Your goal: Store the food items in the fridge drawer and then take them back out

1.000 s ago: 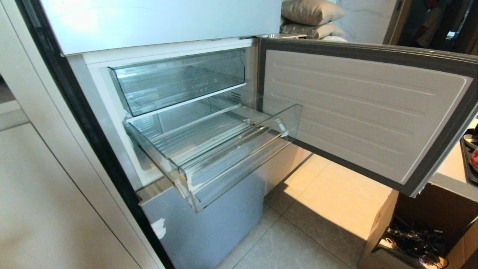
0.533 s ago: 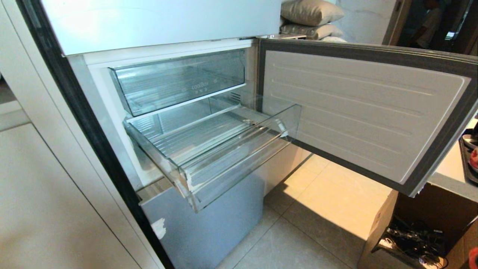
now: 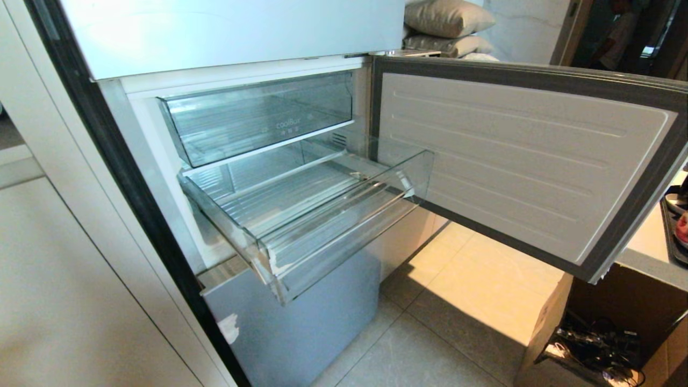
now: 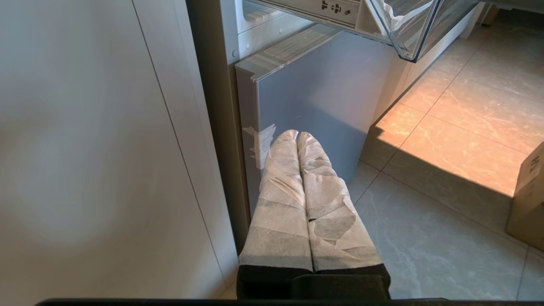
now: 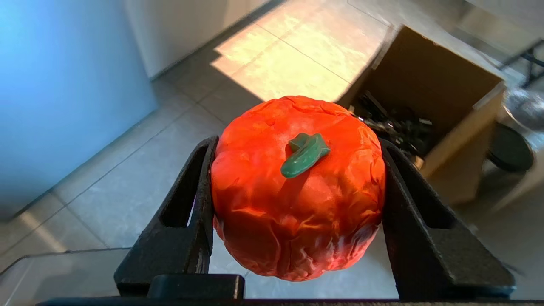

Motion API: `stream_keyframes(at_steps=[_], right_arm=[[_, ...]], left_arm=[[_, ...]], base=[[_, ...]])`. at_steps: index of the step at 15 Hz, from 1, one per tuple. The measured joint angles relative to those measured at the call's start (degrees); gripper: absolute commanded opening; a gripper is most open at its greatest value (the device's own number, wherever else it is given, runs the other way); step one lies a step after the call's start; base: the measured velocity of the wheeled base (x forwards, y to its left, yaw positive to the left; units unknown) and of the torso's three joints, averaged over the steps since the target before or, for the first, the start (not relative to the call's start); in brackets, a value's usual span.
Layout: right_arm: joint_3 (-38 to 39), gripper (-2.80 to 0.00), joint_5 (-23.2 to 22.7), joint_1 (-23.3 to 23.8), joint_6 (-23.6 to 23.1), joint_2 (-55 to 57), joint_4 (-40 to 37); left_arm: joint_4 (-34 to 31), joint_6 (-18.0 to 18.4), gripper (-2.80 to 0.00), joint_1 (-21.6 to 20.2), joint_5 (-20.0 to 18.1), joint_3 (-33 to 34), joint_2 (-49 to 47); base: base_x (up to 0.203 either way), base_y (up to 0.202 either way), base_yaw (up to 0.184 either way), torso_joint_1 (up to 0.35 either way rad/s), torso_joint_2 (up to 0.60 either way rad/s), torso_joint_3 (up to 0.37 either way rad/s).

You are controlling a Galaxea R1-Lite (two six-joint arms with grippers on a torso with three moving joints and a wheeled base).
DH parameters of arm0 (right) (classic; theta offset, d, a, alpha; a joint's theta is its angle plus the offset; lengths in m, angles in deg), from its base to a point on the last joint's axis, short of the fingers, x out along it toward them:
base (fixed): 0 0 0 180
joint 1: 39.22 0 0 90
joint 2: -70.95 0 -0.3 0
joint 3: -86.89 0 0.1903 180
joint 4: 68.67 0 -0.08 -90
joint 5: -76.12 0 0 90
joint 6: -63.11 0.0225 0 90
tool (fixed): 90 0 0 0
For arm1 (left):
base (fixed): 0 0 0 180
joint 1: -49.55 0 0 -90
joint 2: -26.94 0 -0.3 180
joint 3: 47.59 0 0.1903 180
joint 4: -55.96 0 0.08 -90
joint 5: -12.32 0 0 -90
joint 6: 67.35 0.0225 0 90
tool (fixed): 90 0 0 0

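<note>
My right gripper [image 5: 297,187] is clamped on the round, wrinkled orange-red fruit with a green stem [image 5: 297,187], one black finger [image 5: 187,221] pressed against each side of it, above grey floor tiles [image 5: 127,178]. My left gripper [image 4: 297,138], its white-wrapped fingers [image 4: 280,204] pressed together, hangs idle before the pale-blue glossy lower fridge panel [image 4: 323,93]. Beyond and above it, the wide clear plastic fridge drawer with ribbed floor [image 3: 301,215] stands pulled out and holds no fruit, beside the open grey-rimmed fridge door [image 3: 516,156].
</note>
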Motion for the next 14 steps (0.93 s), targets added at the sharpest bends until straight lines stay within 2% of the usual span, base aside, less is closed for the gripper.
stream_keyframes(at_steps=[5, 11, 14], right_arm=[[0.1, -2.8, -0.5, -0.3, 0.2, -0.3, -0.4], [0.1, -2.8, -1.3, 4.9, -1.1, -0.2, -0.3], [0.1, -2.8, -1.3, 0.0, -0.7, 0.6, -0.5]], left_arm=[[0.0, 0.0, -2.8, 0.0, 0.0, 0.0, 0.0], [0.0, 0.0, -2.8, 0.0, 0.0, 0.0, 0.0], [0.0, 0.0, -2.8, 0.0, 0.0, 0.0, 0.0]], base=[[0.0, 0.0, 0.0, 0.0, 0.0, 0.0], [0.0, 0.0, 0.0, 0.0, 0.0, 0.0], [0.0, 0.0, 0.0, 0.0, 0.0, 0.0]])
